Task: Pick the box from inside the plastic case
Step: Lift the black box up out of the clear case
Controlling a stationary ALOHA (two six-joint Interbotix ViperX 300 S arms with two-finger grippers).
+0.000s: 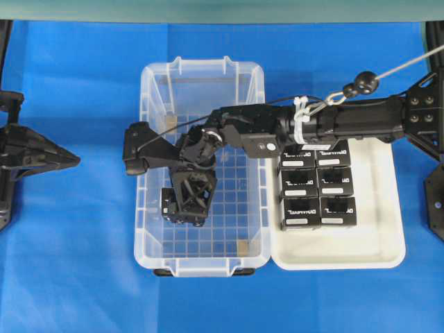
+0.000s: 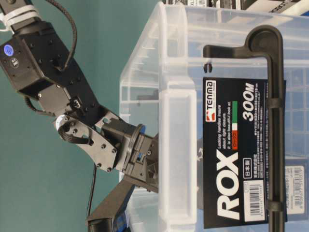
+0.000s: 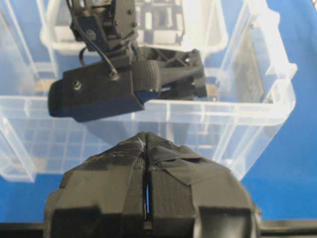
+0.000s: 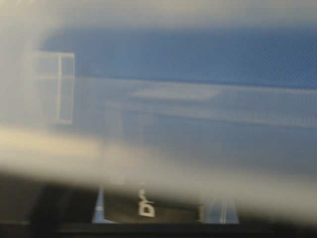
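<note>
Right pincer down inside the clear ribbed plastic case [image 1: 156,250].
I see my right pincer [image 1: 189,211] over the small black box [image 1: 168,205] there, its spread unclear; left pincer [image 3: 147,148] pressed together outside.

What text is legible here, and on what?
"ROX", "300M", "TENMA": black sticker on the plastic case, table-level view.
Sticker's small print and white barcode tag: too small.
White lettering on the black boxes in the white tray: too blurred.
</note>
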